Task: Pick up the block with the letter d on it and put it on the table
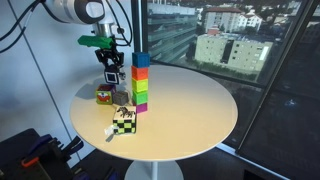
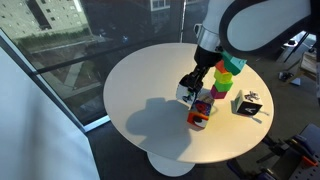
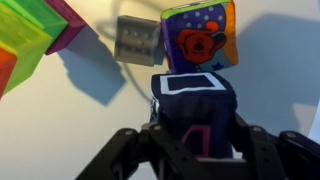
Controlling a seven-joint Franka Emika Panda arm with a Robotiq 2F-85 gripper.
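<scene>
We see the claw (image 3: 198, 138) clamped on the d block (image 3: 193, 100), held over the counter (image 1: 190, 110), just beside the red-green-yellow cube (image 3: 200, 38) and near the tower (image 1: 141, 80). In the wrist view the block's top face shows a white square outline (letter itself not legible to us).

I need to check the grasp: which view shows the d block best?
The wrist view: the d block fills the centre, held in the gripper. Both exterior views show it small and partly hidden.
</scene>
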